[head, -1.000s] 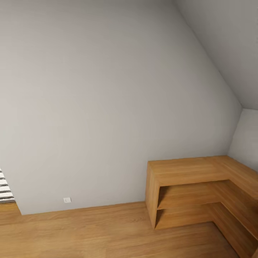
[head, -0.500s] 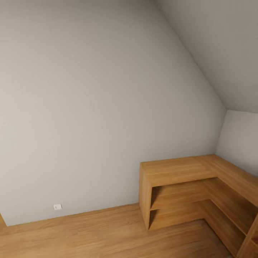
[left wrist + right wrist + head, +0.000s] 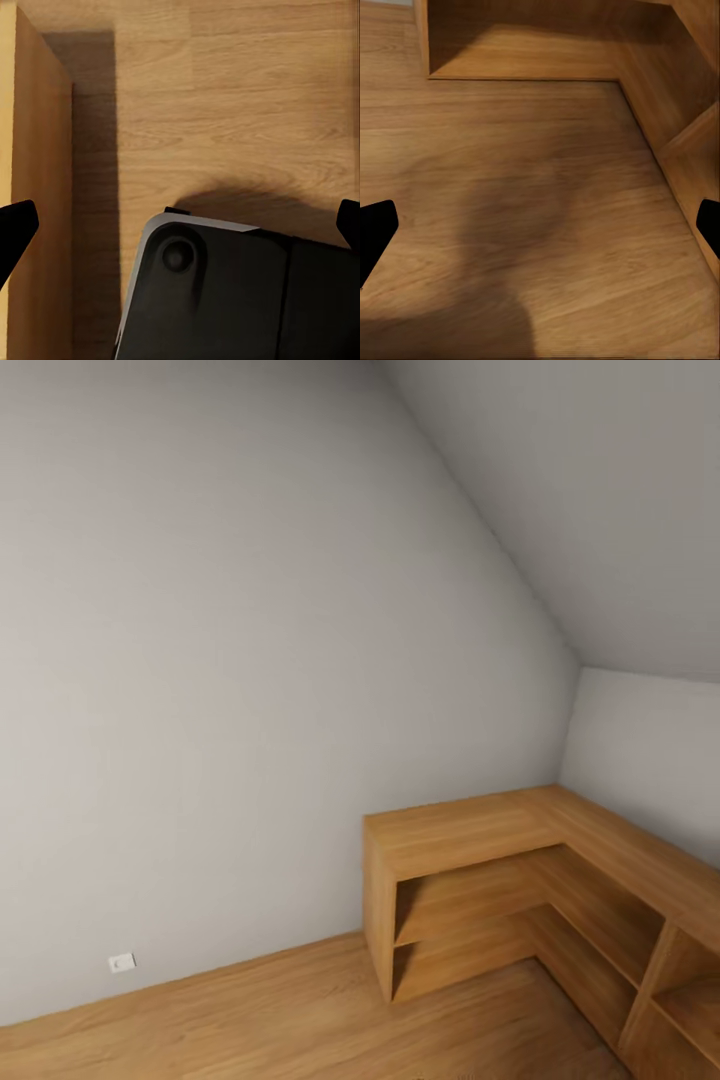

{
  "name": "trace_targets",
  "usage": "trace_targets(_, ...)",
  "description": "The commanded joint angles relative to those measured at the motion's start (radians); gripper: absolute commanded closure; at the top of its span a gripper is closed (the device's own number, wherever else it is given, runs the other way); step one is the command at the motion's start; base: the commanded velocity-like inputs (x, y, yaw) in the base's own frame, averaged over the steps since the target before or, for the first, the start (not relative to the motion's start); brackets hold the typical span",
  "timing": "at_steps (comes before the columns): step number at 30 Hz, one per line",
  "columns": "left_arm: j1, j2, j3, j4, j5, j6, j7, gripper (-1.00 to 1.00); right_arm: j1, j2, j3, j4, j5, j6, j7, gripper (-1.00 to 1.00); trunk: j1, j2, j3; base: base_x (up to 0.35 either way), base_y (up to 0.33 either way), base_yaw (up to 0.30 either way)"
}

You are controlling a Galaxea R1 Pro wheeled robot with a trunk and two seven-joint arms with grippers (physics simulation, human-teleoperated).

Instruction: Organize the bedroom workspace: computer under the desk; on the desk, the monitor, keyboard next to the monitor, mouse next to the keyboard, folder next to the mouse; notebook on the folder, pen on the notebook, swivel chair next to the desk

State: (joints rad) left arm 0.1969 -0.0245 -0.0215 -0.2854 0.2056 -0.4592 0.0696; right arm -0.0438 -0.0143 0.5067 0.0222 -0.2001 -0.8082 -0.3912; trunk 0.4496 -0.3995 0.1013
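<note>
None of the task's objects are in these views. In the left wrist view my left gripper (image 3: 180, 225) is open, its black fingertips (image 3: 16, 225) at the two side edges, over the wooden floor and the robot's own dark base (image 3: 240, 300). My right gripper (image 3: 540, 225) is open too, with one black fingertip (image 3: 375, 229) at each side and only bare wooden floor (image 3: 532, 225) between them.
An L-shaped light wooden shelf unit (image 3: 480, 830) with open compartments stands in the corner at the right, against grey walls under a sloped ceiling. A small white wall socket (image 3: 121, 962) sits low on the wall. Wood flooring (image 3: 250, 1020) runs along the front.
The whole head view has swung: the shelf unit and wall socket shifted left and the striped rug at the left edge has left the frame, so the camera turned right.
</note>
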Motion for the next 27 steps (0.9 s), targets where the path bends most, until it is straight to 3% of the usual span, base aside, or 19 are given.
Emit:
trace_targets(1,0.001,0.0,-0.002,-0.002,0.003,-0.001,0.004,-1.0,-0.001,0.0,0.009,0.002,-0.007,-0.003,-0.002,-1.0,0.0,-0.001,0.0,0.0,0.0,-0.286)
trace_targets(16,0.001,0.0,-0.003,-0.001,0.003,-0.001,0.004,-1.0,-0.001,0.002,0.006,0.0,-0.01,0.004,-0.003,-1.0,0.0,-0.001,-0.003,0.0,0.0,-0.287)
trace_targets(27,0.001,0.0,-0.003,-0.001,0.003,-0.001,0.004,-1.0,-0.001,0.002,0.004,-0.004,-0.012,0.006,-0.007,-1.0,0.0,-0.001,-0.017,0.018,0.0,-0.193)
